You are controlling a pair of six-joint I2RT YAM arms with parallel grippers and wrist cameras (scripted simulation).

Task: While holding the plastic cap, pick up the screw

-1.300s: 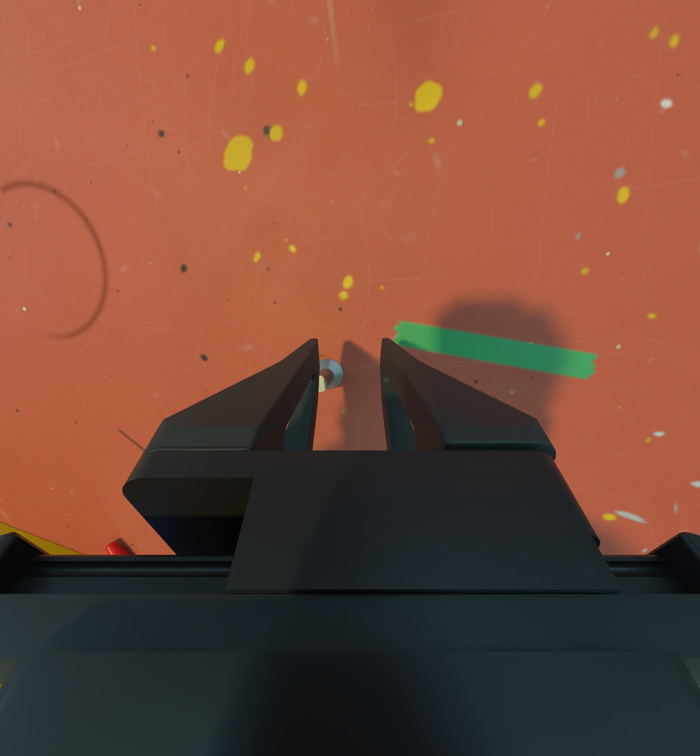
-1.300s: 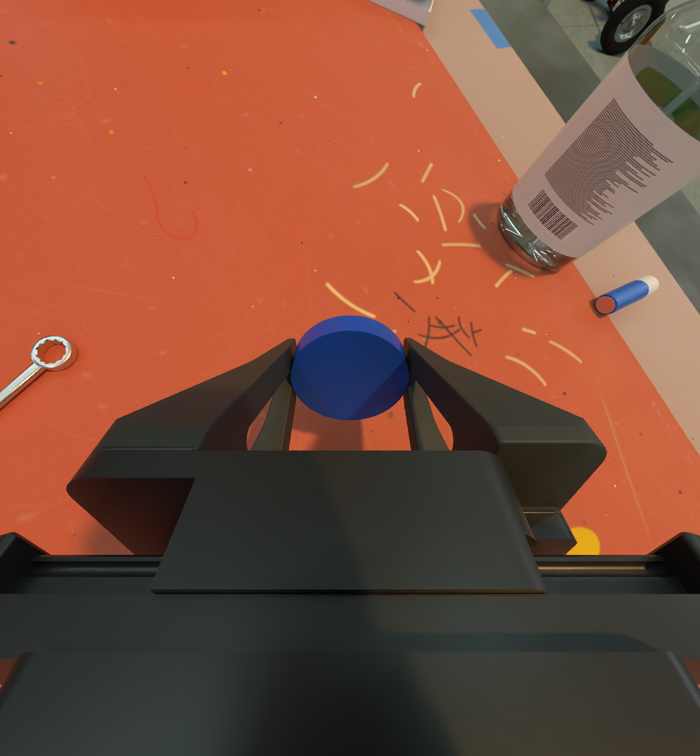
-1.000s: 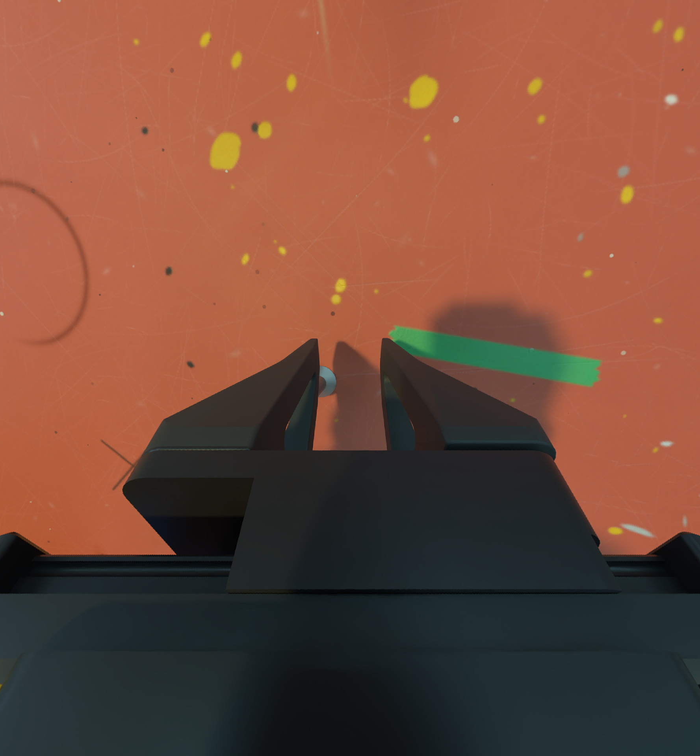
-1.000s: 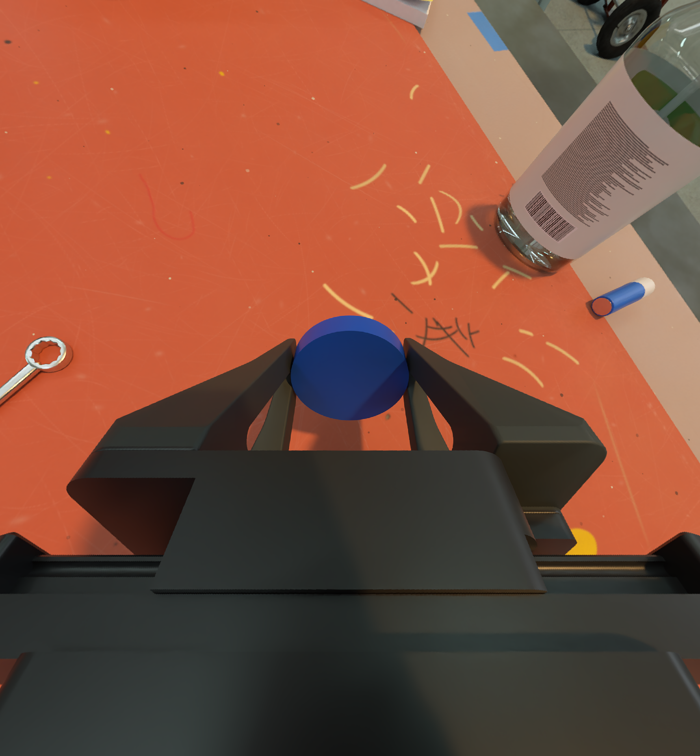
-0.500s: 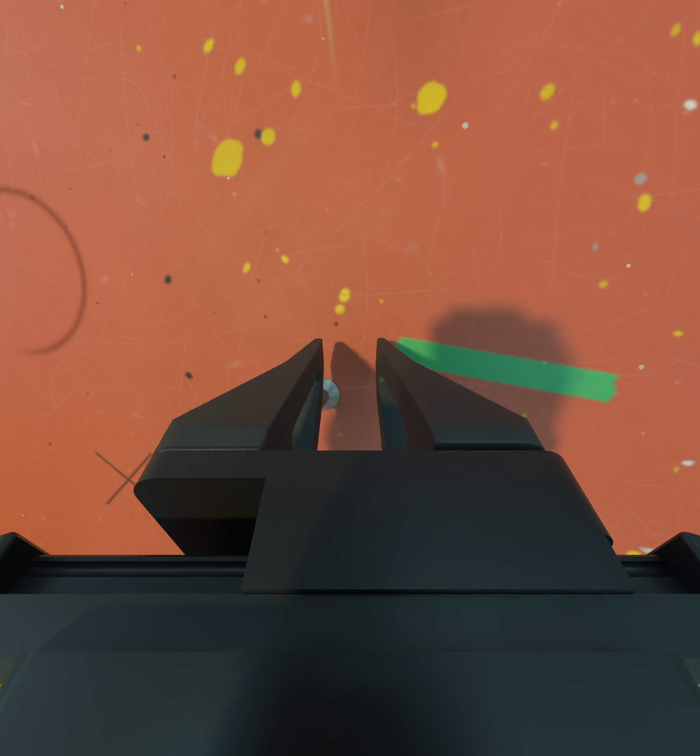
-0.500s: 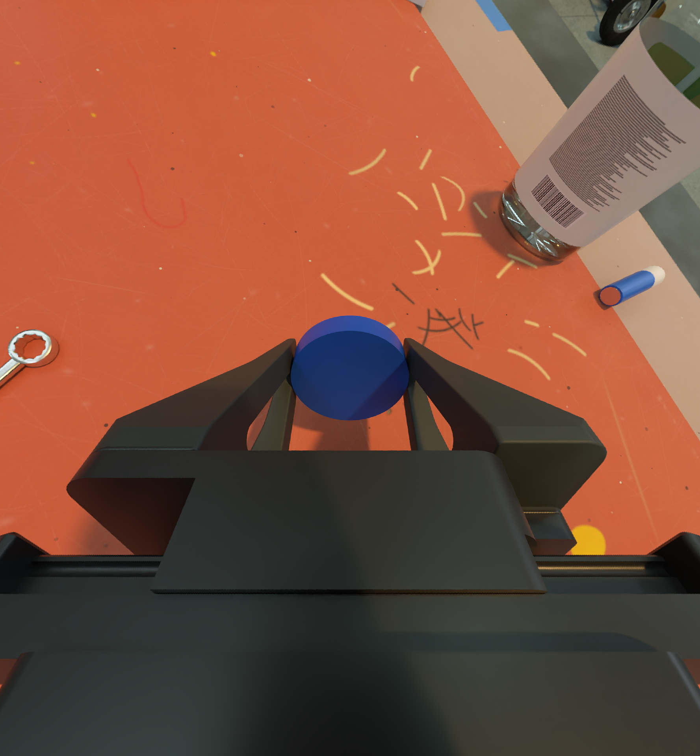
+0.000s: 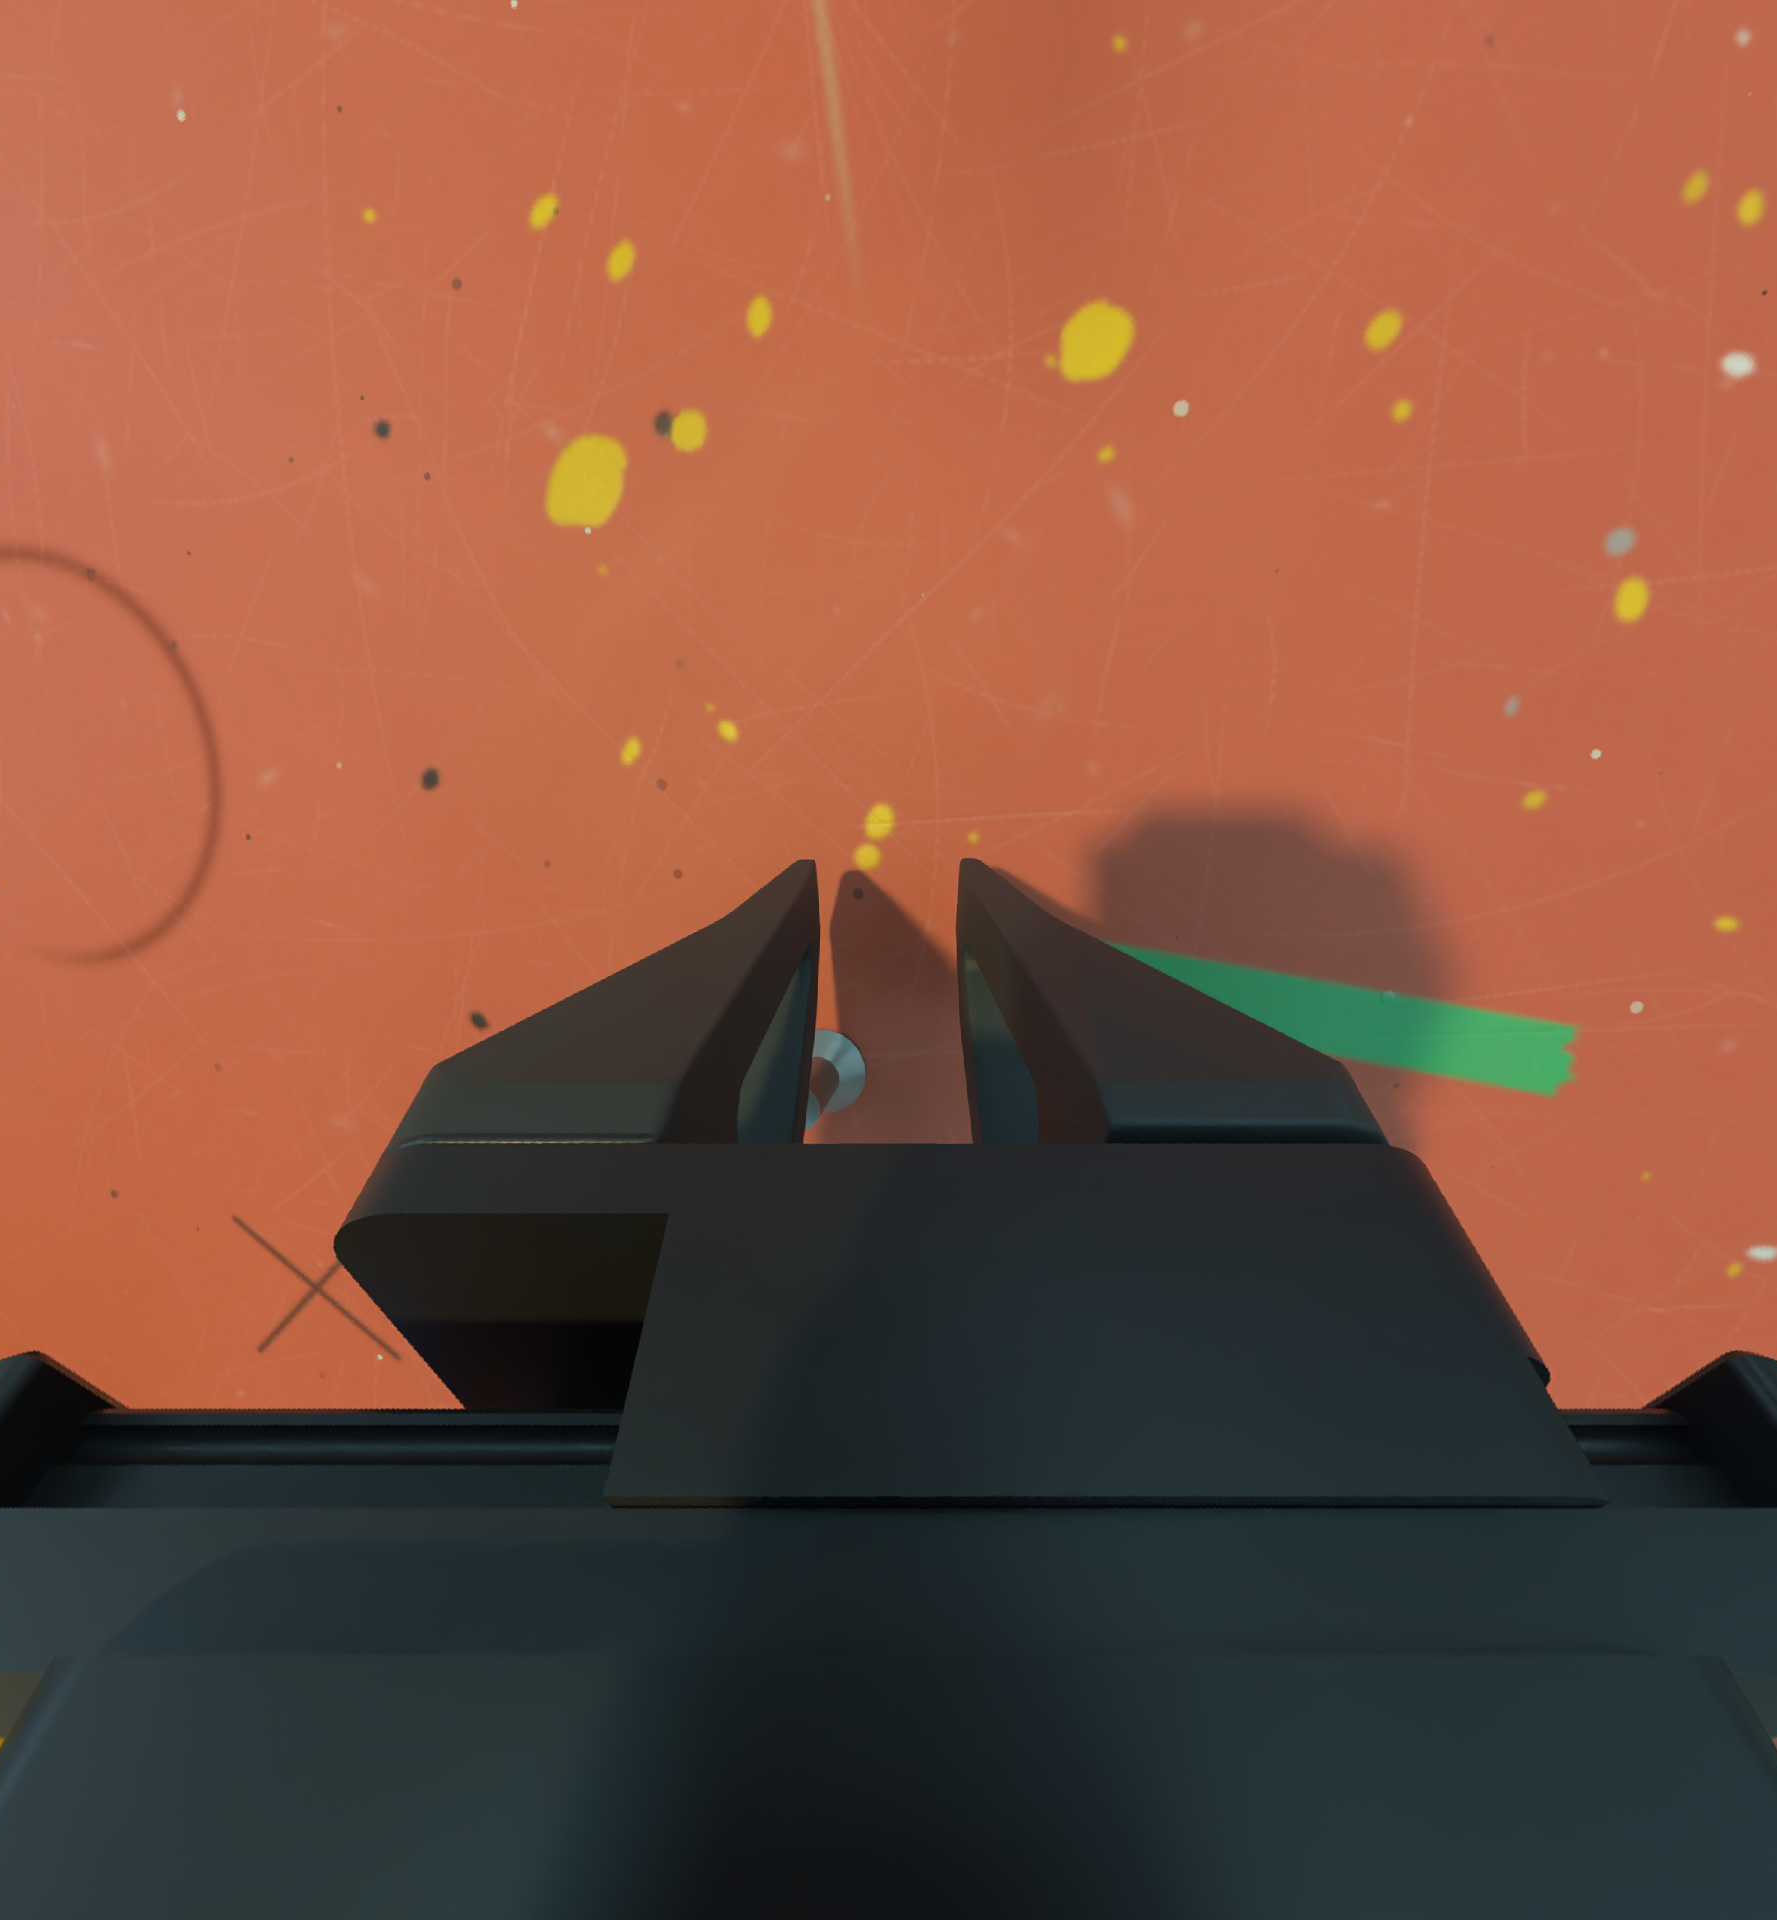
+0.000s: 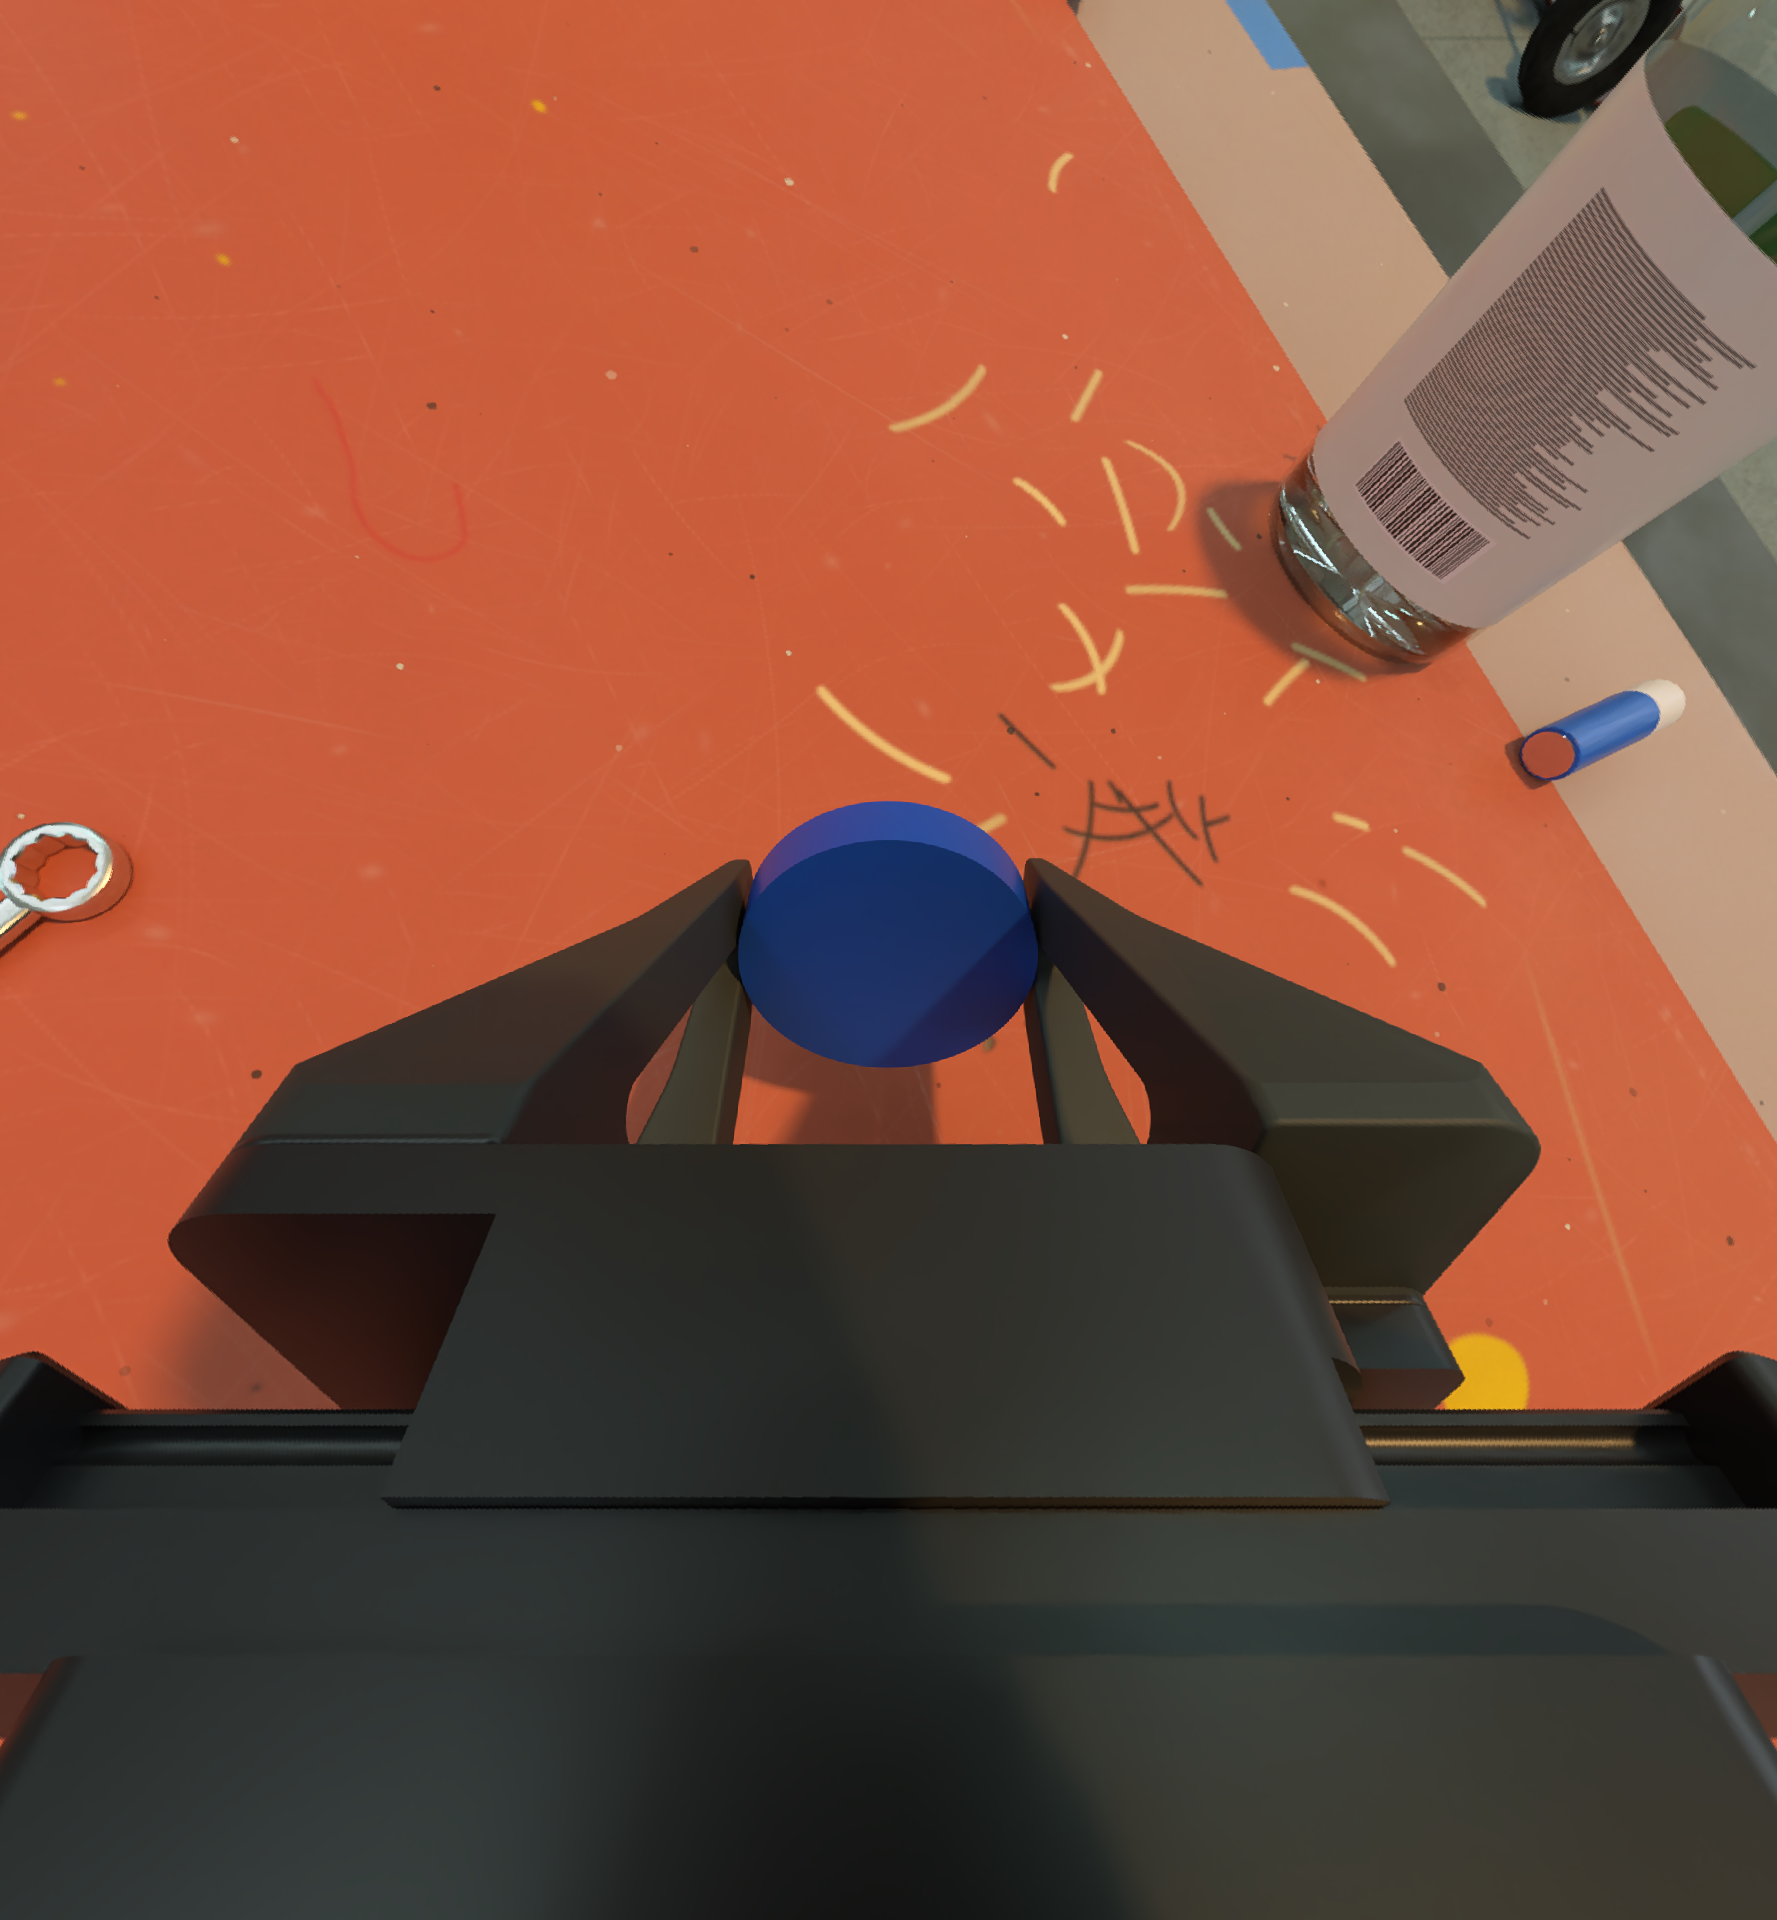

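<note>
In the left wrist view, the screw point(image 7: 837, 1075) shows only its small silver head, on the orange table between my left gripper's fingers and close against the inner side of the left finger. My left gripper point(image 7: 888, 868) is open with a narrow gap; the right finger does not touch the screw. The screw's shank is hidden. In the right wrist view, my right gripper point(image 8: 886, 873) is shut on the blue round plastic cap point(image 8: 886, 935) and holds it above the table.
A green tape strip point(image 7: 1383, 1023) lies just right of the left gripper. In the right wrist view a silver wrench point(image 8: 53, 873) lies at the left. A clear bottle with a label point(image 8: 1486, 468) and a small blue tube point(image 8: 1601, 727) stand near the table's right edge.
My left gripper has moved forward over the screw, so its head now lies deeper between the fingers. The gap narrowed slightly. My right gripper drifted a little, still holding the cap.
</note>
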